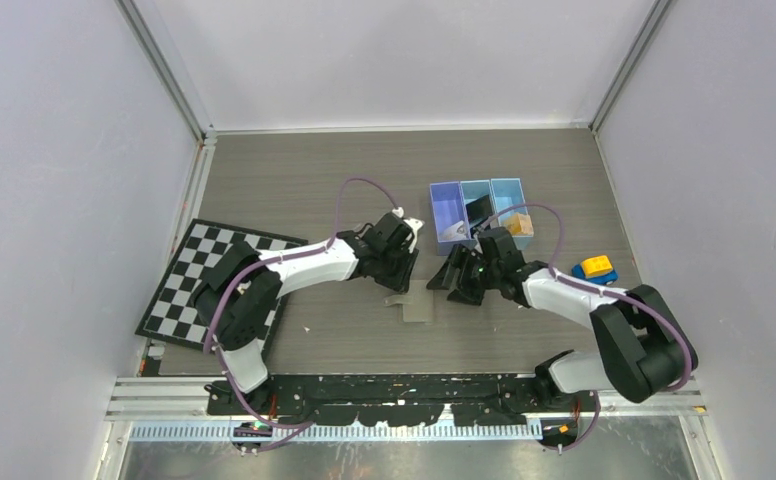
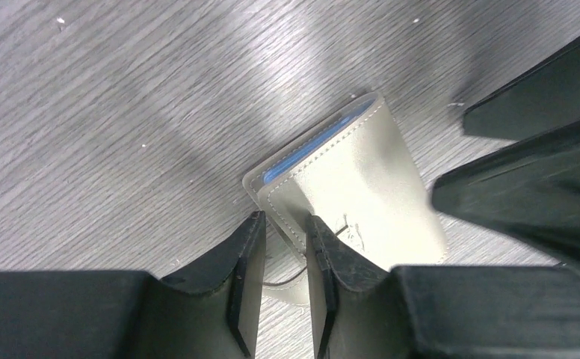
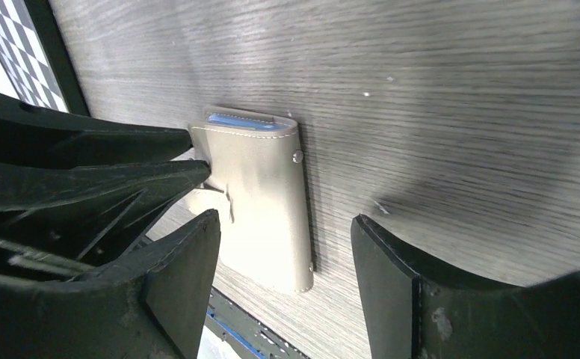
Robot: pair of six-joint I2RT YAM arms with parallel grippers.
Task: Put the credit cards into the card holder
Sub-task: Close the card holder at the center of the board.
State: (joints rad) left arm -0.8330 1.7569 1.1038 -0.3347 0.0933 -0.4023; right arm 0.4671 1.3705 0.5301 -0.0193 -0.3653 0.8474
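The desk (image 1: 314, 180) is grey wood-grain laminate, closed in on three sides by pale walls (image 1: 64, 150) with aluminium corner posts. A black-and-white checkerboard mat (image 1: 189, 280) lies at its left edge, partly under the left arm. A small yellow-and-blue block (image 1: 595, 268) sits near the right edge.

The card holder (image 1: 417, 303) lies flat near the middle of the desk, between the two arms. It is folded shut, grey-taupe with stitched edges. A blue card tucked inside shows along one open end, and two small snap studs sit on the outer face.

The left pincer (image 2: 283, 224) stands narrow, with the holder's snap tab (image 2: 287, 224) between its fingers. Whether they clamp the tab I cannot tell. The right pincer (image 3: 283, 221) is spread wide just above the holder, one finger to either side of it and not touching it.

Beyond the right arm, a blue three-compartment tray (image 1: 446, 200) holds other small things (image 1: 480, 210). Something whitish lies in the left compartment, a dark card leans in the middle one, and a small orange box is in the right. The right arm's cable crosses in front of the tray, and the things in it are too small to show more detail.
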